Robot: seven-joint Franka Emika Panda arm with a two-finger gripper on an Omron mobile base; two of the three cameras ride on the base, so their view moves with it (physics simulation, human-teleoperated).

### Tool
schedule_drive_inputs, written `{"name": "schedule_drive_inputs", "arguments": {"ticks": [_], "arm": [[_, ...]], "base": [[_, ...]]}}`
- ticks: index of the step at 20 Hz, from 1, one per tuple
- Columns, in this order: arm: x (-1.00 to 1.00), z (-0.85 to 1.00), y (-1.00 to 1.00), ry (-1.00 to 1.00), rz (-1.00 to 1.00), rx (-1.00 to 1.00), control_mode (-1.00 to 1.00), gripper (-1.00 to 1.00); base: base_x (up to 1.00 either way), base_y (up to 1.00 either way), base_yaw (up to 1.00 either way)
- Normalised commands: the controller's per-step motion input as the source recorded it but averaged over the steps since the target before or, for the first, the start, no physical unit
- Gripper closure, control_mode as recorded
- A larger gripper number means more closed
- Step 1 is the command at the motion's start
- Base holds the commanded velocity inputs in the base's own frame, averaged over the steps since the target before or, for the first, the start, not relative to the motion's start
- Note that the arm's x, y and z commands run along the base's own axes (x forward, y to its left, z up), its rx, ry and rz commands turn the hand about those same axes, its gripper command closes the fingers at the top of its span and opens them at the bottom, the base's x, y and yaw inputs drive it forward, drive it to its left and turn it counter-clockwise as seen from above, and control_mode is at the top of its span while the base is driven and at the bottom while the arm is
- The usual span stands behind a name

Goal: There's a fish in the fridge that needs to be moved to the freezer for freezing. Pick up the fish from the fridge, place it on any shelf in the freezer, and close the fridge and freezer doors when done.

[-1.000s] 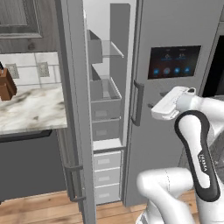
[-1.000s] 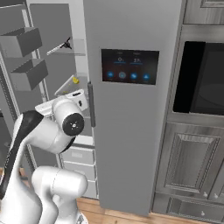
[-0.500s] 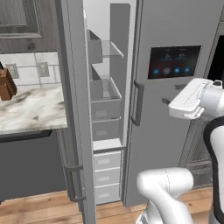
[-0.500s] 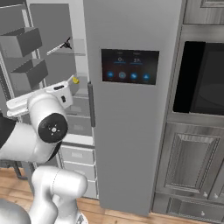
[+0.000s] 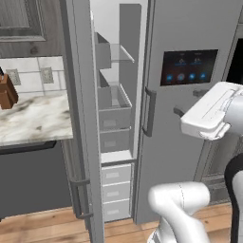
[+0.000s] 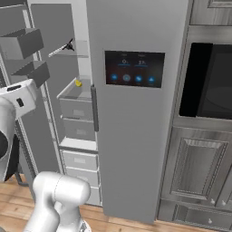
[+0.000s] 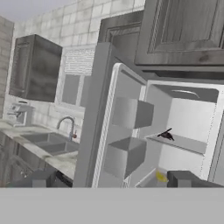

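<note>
Look, your gripper (image 7: 109, 180) is open wide and holds nothing. The fish (image 7: 165, 135) (small, dark and thin) lies on a glass shelf (image 7: 183, 142) high up in the open half of the big grey unit. The other door (image 6: 136, 108), with the dark panel, is closed.

Flat, even light fills the kitchen, with no lamp to trace it to. The open compartment's white walls (image 5: 111, 23) glow brightest; the oven window (image 6: 208, 81) stays near black. Shadows are soft and faint. There is no glare. Edges look slightly jagged and soft, especially from the hand camera, where the fish (image 7: 166, 135) is a small dark smudge.
</note>
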Motion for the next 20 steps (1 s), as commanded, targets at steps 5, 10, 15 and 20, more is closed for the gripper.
{"name": "schedule_drive_inputs", "arguments": {"ticks": [5,10,15,20], "arm": [[-0.10,-0.30,1.00,-0.21,-0.23,0.09,-1.00,-1.00],[0.03,-0.43,1.00,-0.31,-0.17,0.05,-1.00,-1.00],[0.35,-0.97,1.00,-0.28,-0.20,0.04,-1.00,-1.00],[0.61,-1.00,1.00,-0.14,-0.24,0.10,-1.00,-1.00]], "base": [[0.00,0.00,0.00],[0.00,0.00,0.00],[0.00,0.00,0.00],[0.00,0.00,0.00]]}}
